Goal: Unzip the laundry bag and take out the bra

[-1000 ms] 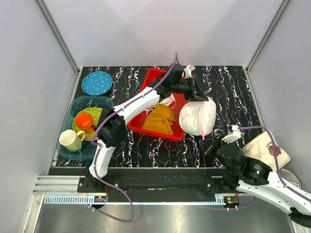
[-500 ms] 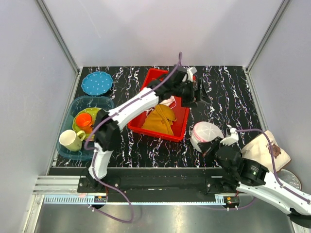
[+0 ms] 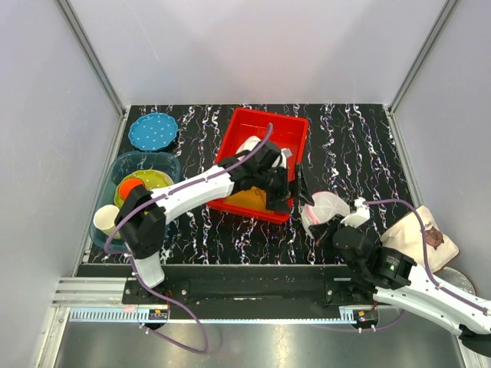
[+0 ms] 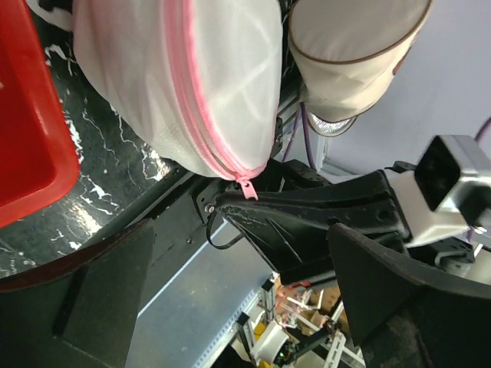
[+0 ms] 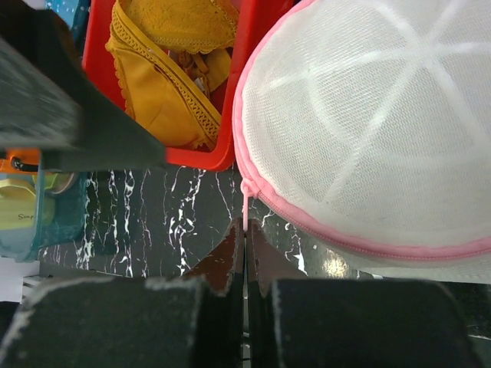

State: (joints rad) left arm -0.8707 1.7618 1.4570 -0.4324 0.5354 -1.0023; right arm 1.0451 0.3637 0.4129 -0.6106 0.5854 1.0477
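The laundry bag (image 3: 327,207), a round white mesh pouch with pink zipper edging, lies on the dark table just right of the red tray's front corner. My right gripper (image 5: 245,234) is shut on the bag's thin pink zipper pull (image 5: 245,208), at the bag's near left edge (image 3: 317,227). My left gripper (image 3: 298,192) is open and holds nothing, hovering beside the bag's left side; in its wrist view the bag (image 4: 192,77) sits above its spread fingers (image 4: 100,295). The bra is in the red tray.
The red tray (image 3: 295,126) holds a mustard-yellow cloth (image 3: 249,198) and a small white pink-edged piece (image 3: 253,146). A teal basin (image 3: 146,157) with cups and a blue plate (image 3: 153,131) are at the left. A beige pouch (image 3: 418,234) lies at the right.
My left gripper opened and let go of the bag's top, then drew back toward the tray's front. The bag dropped from stretched upright to lying on the table. The right gripper kept the pull.
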